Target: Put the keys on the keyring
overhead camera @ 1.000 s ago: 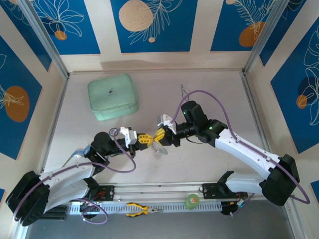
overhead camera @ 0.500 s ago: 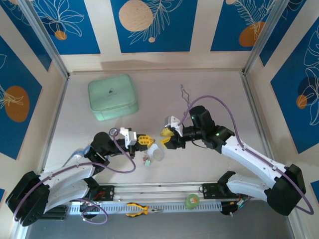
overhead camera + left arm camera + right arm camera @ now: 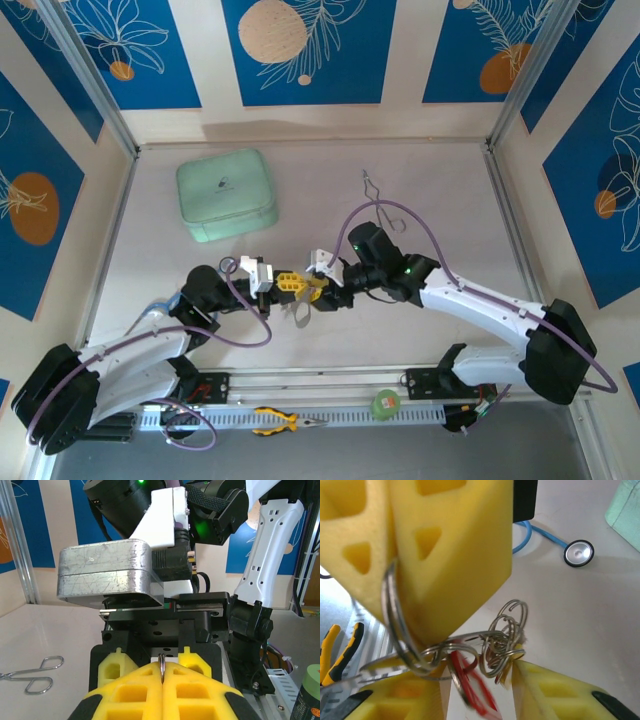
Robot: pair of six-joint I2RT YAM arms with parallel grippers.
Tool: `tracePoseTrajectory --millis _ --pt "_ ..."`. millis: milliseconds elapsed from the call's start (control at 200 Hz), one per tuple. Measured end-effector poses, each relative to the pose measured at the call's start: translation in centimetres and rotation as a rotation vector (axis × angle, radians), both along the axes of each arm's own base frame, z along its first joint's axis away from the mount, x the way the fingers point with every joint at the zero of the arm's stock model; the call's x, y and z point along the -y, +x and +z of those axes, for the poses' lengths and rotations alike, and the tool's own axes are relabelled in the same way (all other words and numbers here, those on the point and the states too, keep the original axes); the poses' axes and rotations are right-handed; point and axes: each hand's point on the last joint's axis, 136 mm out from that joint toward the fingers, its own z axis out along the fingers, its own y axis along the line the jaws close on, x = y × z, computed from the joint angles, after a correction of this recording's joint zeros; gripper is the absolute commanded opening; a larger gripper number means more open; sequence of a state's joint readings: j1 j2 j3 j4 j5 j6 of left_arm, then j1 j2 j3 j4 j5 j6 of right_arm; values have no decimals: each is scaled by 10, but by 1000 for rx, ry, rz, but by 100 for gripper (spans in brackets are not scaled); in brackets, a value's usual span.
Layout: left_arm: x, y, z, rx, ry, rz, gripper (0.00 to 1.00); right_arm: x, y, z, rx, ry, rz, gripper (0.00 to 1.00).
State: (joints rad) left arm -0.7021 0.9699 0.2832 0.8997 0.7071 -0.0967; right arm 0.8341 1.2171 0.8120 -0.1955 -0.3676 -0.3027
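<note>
My left gripper [image 3: 292,283] is shut on the keyring [image 3: 390,611], a grey metal loop whose thin edge sticks up between its yellow fingertips [image 3: 161,664]. Below those fingers [image 3: 445,555] the loop hangs down. The keys [image 3: 470,685] dangle from it: a blurred red tag and a tangle of small wire rings [image 3: 506,639]. In the top view the bunch [image 3: 301,314] hangs under both grippers. My right gripper [image 3: 322,290] faces the left one closely. Its jaws [image 3: 480,680] stand open, with the red tag and the wire rings in the gap and one fingertip [image 3: 540,680] against the rings.
A mint green case [image 3: 227,194] lies at the back left and thin silver tongs [image 3: 385,205] at the back right. Yellow-handled pliers [image 3: 280,421] and a green roll [image 3: 385,403] rest on the front rail. A round silver disc on a blue tube [image 3: 578,553] lies beside the left arm.
My right gripper pulled away to the right with jaws opening, then came back against the left gripper. The left gripper stayed put, and the keys hang beneath it.
</note>
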Motion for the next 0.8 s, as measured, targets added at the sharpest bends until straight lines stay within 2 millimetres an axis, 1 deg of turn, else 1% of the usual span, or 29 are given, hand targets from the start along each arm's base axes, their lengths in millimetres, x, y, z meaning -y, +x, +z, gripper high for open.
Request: tracePoseTrajectory --millis 140,280,395,650,735,795 --pt "-2 -1 2 10 0 7 0 4 0 2 6 -6 -4 28" --pt "-3 1 0 16 13 25 0 13 -1 11 26 0 -9 10" --pt "-3 2 -2 21 20 33 0 15 -1 17 22 7 -10 0" --pt "-4 4 -7 15 40 44 0 17 -2 16 3 4 -5 0" --pt "-4 5 -11 15 59 50 0 18 1 17 14 -6 -19 0" --pt "-4 5 -15 12 79 52 0 18 4 21 33 -8 -30 0"
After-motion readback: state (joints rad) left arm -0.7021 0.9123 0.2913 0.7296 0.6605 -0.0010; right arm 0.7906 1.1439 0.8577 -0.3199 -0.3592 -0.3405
